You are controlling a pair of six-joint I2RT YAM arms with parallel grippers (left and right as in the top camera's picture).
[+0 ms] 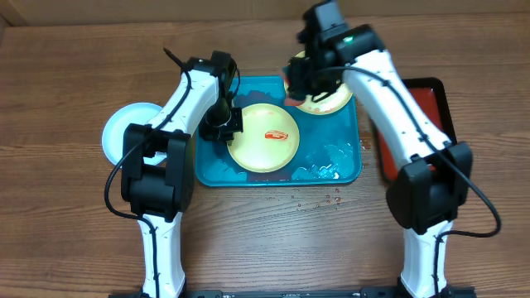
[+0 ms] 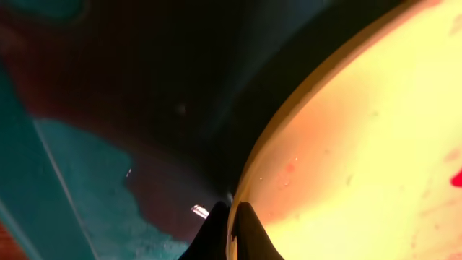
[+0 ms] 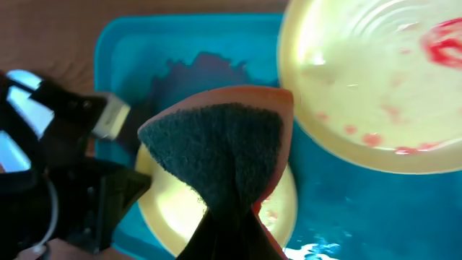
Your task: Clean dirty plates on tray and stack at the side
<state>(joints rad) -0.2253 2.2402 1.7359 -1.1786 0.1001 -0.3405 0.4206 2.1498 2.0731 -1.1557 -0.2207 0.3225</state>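
The turquoise tray (image 1: 209, 172) holds two yellow-green plates. The middle plate (image 1: 263, 141) carries a red smear, and my left gripper (image 1: 222, 124) is shut on its left rim; the left wrist view shows the fingers (image 2: 232, 232) pinching that rim of the plate (image 2: 375, 144). The second plate (image 1: 330, 101) lies at the tray's back right. My right gripper (image 1: 300, 83) is shut on a sponge (image 3: 216, 148) with a dark scouring face, held above and between both plates (image 3: 375, 79) (image 3: 170, 209). A pale blue-white plate (image 1: 122, 132) sits on the table left of the tray.
A red tray with a black rim (image 1: 435, 99) lies to the right, partly under the right arm. Water and foam (image 1: 327, 165) pool in the turquoise tray's front right corner. Small droplets (image 1: 319, 200) dot the wooden table in front of it.
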